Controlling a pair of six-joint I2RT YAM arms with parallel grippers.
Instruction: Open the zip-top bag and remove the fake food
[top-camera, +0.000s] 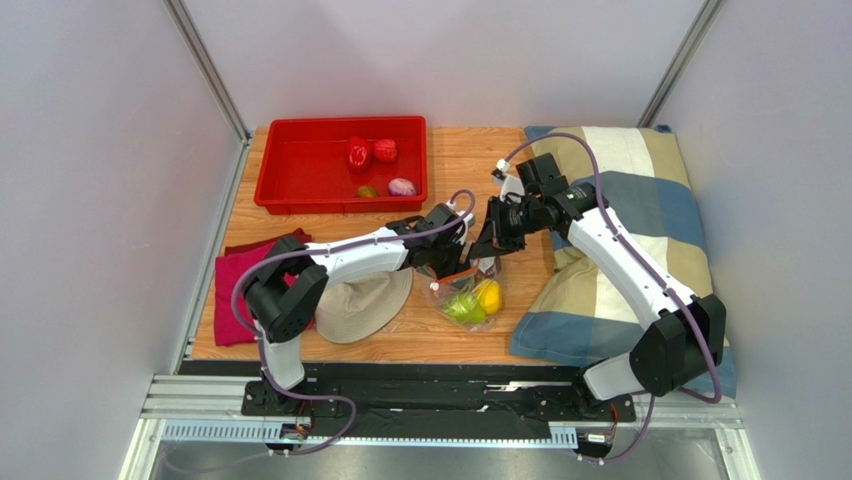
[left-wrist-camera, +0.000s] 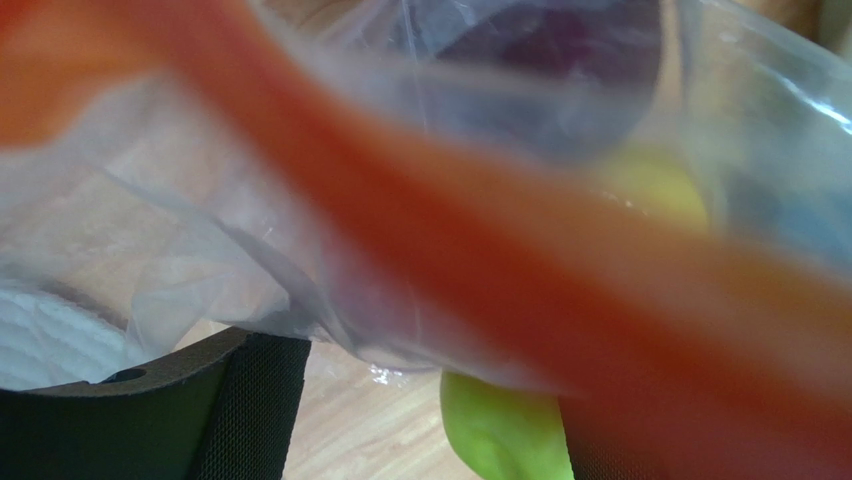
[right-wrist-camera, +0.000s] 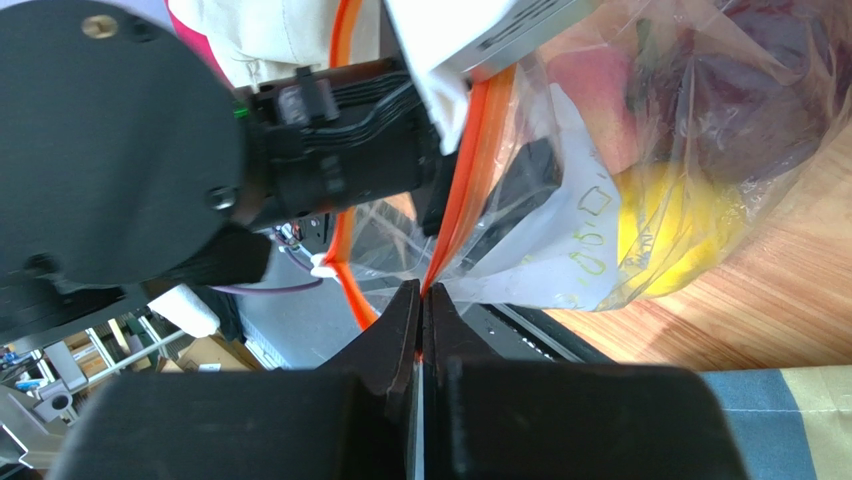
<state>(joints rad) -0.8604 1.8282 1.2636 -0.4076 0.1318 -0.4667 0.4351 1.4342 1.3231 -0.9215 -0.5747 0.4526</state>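
Two claws at bag (top-camera: 447, 293), just right of hat (top-camera: 365, 300). Right claw (right-wrist-camera: 422, 292) clenched on orange strip (right-wrist-camera: 478, 170); left claw (top-camera: 452, 262): cannot tell. Risk: my pinch slips off slick strip, bag drops, food (top-camera: 488, 296) spills.

Plain white walls (top-camera: 450, 50), metal corner posts (top-camera: 206, 65), wooden tabletop (top-camera: 470, 160), aluminium rail (top-camera: 190, 402) at near edge

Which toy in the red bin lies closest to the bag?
The pale pink one, at the bin's near right; the greenish one beside it and both red ones lie farther away.
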